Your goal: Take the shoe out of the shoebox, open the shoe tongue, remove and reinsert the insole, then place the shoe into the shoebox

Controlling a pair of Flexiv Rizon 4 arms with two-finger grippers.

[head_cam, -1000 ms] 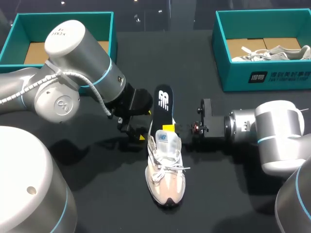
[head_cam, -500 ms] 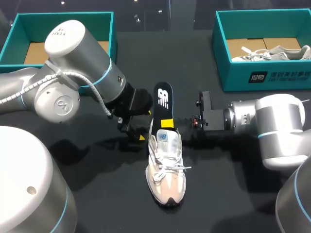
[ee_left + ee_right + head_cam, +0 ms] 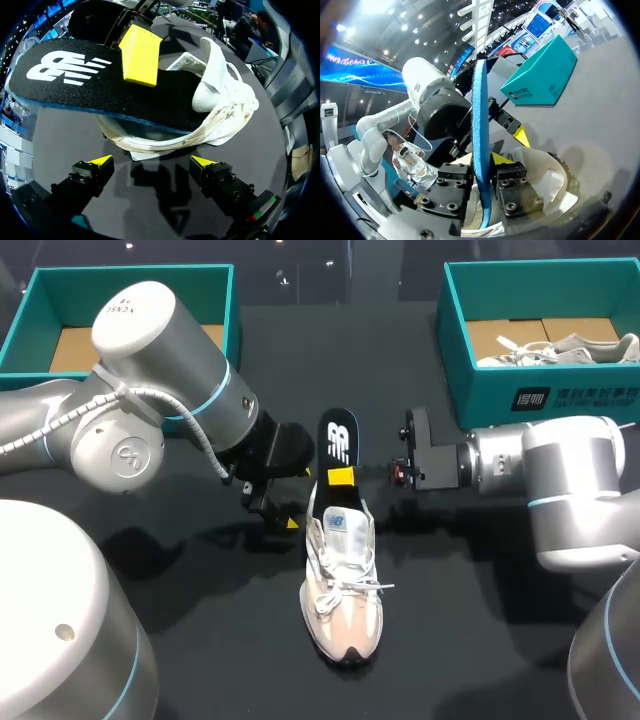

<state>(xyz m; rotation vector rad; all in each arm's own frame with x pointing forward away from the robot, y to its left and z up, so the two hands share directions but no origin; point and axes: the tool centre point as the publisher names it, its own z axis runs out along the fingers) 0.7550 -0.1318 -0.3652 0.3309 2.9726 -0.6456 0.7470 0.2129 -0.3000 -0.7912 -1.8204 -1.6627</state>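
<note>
Right jaws clamp the black insole (image 3: pixel 338 440), its front end inside the white sneaker (image 3: pixel 342 600) at worktop (image 3: pixel 480 640) centre. Left jaws wide, empty, beside sneaker heel.

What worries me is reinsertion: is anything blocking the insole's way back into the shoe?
Nothing visible does. The insole, clamped in the right hand, reaches front end first into the shoe. The left hand sits open beside its heel, off that path.

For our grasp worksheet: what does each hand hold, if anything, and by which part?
The right hand is shut on the insole, pinching its two faces near mid-length, just outside the shoe. The left hand is open, holding nothing.
</note>
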